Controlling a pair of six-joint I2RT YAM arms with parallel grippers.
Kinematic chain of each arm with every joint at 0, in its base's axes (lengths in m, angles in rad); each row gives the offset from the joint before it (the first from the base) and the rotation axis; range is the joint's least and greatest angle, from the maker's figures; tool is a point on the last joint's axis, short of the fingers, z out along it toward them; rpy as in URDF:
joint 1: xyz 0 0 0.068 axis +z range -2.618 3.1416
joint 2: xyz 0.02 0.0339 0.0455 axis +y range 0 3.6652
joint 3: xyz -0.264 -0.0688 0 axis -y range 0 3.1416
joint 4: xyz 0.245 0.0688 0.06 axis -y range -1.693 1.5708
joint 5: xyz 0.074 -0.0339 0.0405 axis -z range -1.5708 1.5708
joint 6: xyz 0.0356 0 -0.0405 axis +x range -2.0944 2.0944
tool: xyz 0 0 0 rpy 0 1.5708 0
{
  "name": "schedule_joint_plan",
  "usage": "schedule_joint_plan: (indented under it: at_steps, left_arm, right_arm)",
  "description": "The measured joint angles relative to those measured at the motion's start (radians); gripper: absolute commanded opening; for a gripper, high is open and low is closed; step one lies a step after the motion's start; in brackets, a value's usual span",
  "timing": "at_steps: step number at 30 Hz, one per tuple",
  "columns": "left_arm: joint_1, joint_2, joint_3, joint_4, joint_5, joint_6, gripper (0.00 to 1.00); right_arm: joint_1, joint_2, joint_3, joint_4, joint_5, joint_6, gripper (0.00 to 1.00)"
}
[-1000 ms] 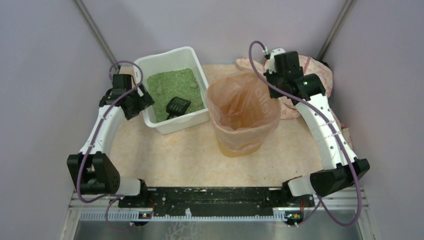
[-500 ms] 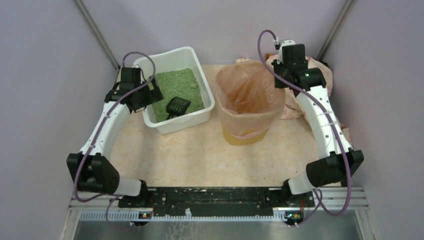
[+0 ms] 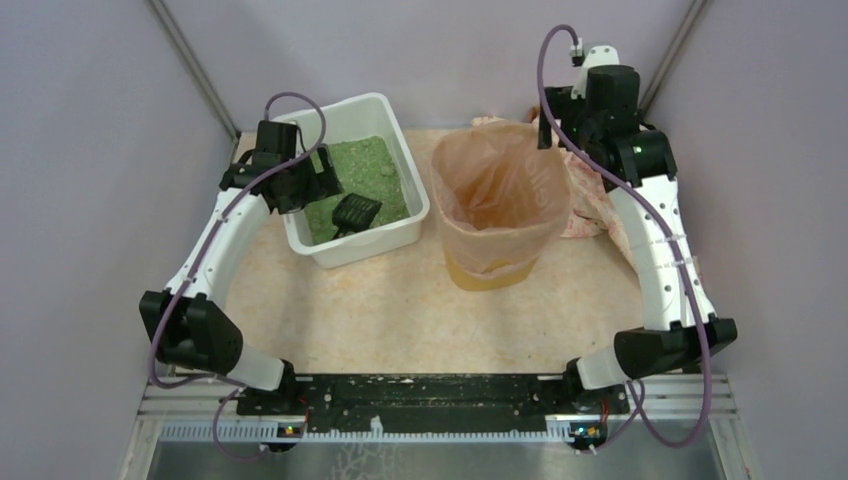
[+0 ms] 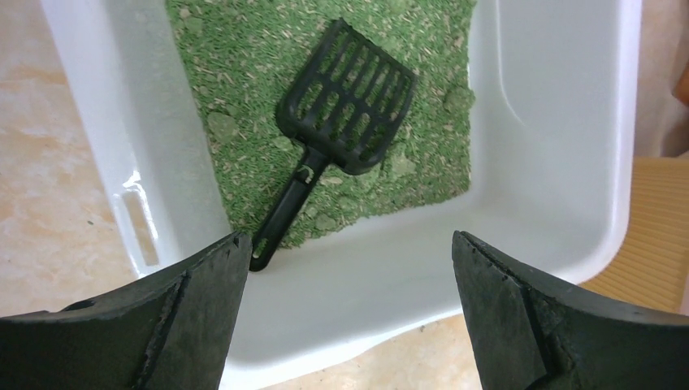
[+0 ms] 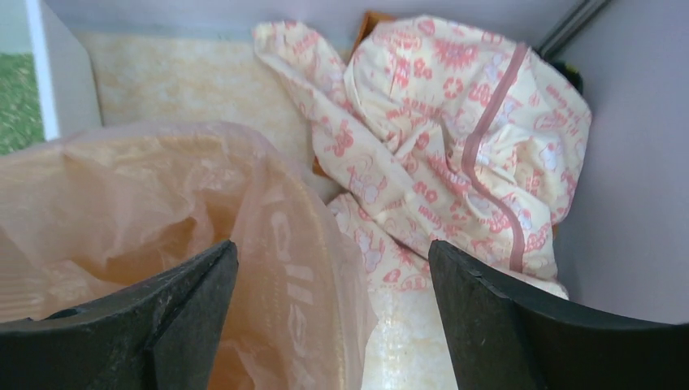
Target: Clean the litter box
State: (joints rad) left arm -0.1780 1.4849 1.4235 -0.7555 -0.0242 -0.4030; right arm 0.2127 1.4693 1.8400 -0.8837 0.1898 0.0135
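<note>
Black-fingered, spread wide and empty: my left gripper [image 4: 349, 244] and my right gripper [image 5: 331, 248].
Left hangs over the near wall of the white plastic litter box [image 4: 536, 122], where the black slotted plastic scoop [image 4: 345, 101] lies on green granular litter [image 4: 236, 73], its handle pointing toward me. Right hovers above the rim of the translucent orange bag [image 5: 122, 211], with a cream pink-printed cloth [image 5: 439, 122] bunched beyond it.

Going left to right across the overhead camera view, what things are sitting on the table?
White litter box → bag-lined bin → patterned cloth
</note>
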Motion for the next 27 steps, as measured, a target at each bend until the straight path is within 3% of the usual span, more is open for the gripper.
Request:
schedule_joint_plan:
  at_steps: [3,6,10,16,22,27]
  left_arm:
    - [-0.026,-0.006,-0.003,0.001,0.019,-0.002,0.98]
    - [-0.037,-0.006,-0.010,-0.001,0.040,-0.024,0.98]
    - [-0.059,-0.057,-0.095,0.043,0.040,-0.089,0.99]
    - [-0.087,-0.229,-0.208,0.132,0.051,-0.132,0.99]
    - [-0.095,-0.416,-0.336,0.200,-0.018,-0.132,0.99]
    - [-0.095,-0.613,-0.491,0.190,-0.127,-0.127,0.99]
  right_arm:
    - [0.012,-0.057,0.006,0.038,-0.010,0.006,0.84]
    - [0.106,-0.072,0.044,0.062,0.045,-0.040,0.84]
    - [0.300,-0.021,0.101,0.138,0.038,-0.114,0.84]
    - [0.418,0.079,0.094,0.227,-0.015,-0.166,0.84]
    - [0.635,0.076,-0.202,0.414,-0.011,-0.179,0.83]
    - [0.796,0.127,-0.284,0.465,-0.012,-0.193,0.83]
